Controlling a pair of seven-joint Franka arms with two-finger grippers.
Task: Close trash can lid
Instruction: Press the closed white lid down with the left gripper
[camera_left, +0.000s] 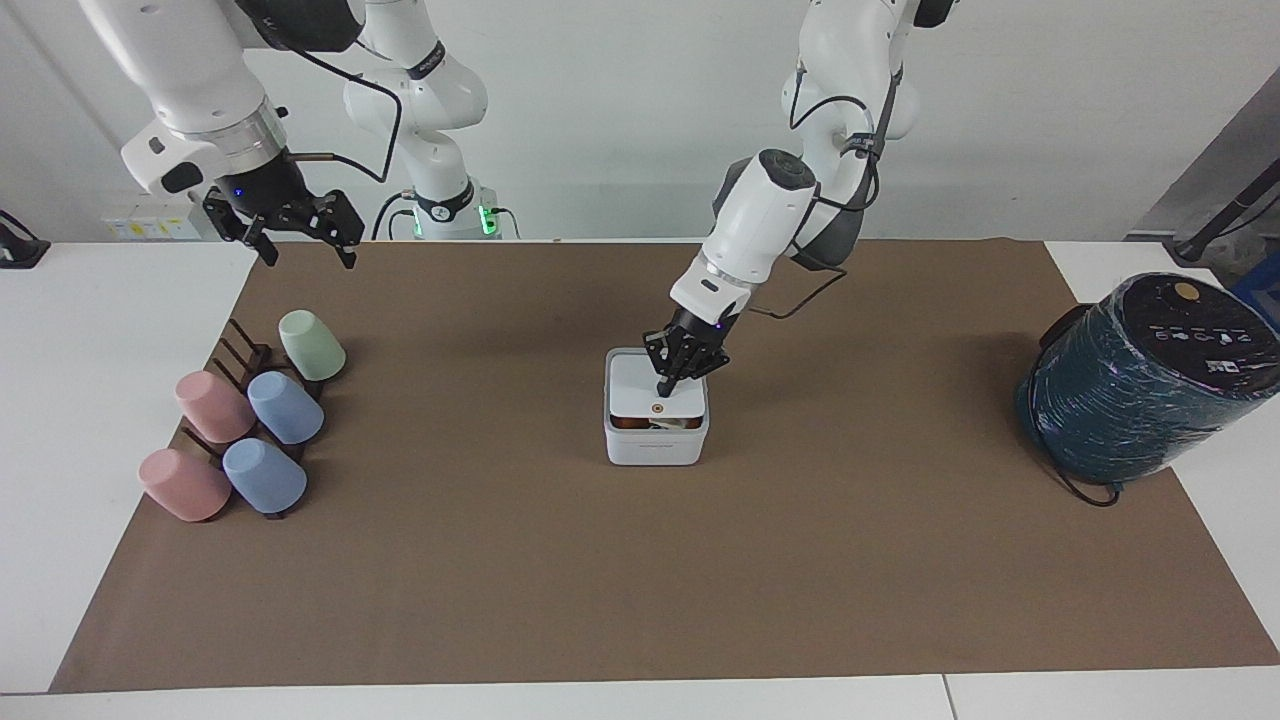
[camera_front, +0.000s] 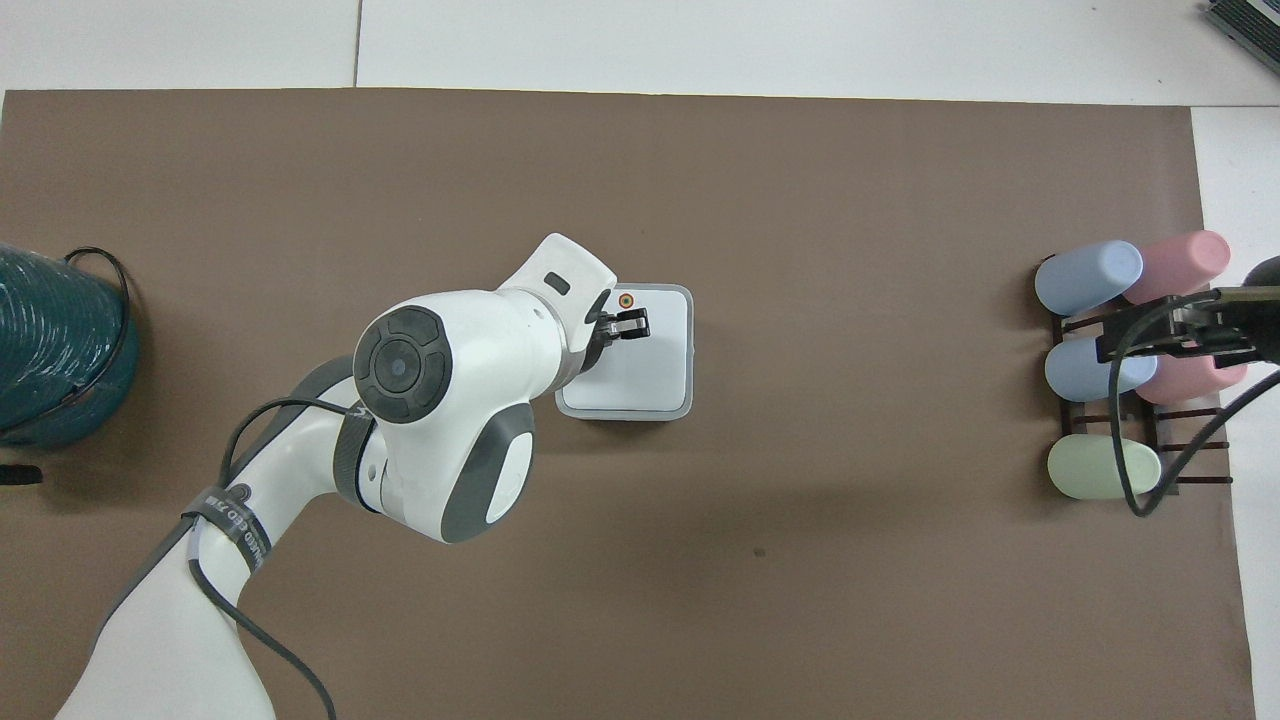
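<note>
The small white square trash can (camera_left: 655, 448) (camera_front: 680, 405) stands in the middle of the brown mat. Its white lid (camera_left: 648, 392) (camera_front: 655, 350) with the orange dot lies almost flat over the opening; a thin slit still shows some trash at the edge farther from the robots. My left gripper (camera_left: 665, 386) (camera_front: 630, 325) is shut and its tips press down on the lid close to the orange dot. My right gripper (camera_left: 300, 240) (camera_front: 1185, 335) waits open in the air above the cup rack.
A dark rack (camera_left: 240, 365) holding several pastel cups (camera_left: 285, 408) stands toward the right arm's end of the table. A large teal wrapped cylinder (camera_left: 1150, 375) (camera_front: 50, 345) stands toward the left arm's end.
</note>
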